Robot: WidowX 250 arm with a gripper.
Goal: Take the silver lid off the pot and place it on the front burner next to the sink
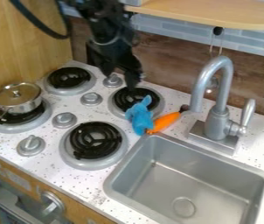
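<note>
Pale patch (19, 178) seen on wood front (3, 168); any print on it cannot be made out. White counter (52, 183) speckled dark, backed by wood-look panel (172, 61) and blue-grey tiles (181, 30). Gripper (120, 79) held over back burner (128, 97), fingers apart. Blue toy (140, 116) placed at burner's edge, below gripper; orange toy (165, 121) laid beside it, near sink (207, 159). Lidded pot (19, 98) set on left burner (26, 124). Faucet (218, 118) mounted behind sink.

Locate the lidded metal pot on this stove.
In the camera view, the pot sits at the left, on the leftmost burner, near the wooden side panel.
</note>
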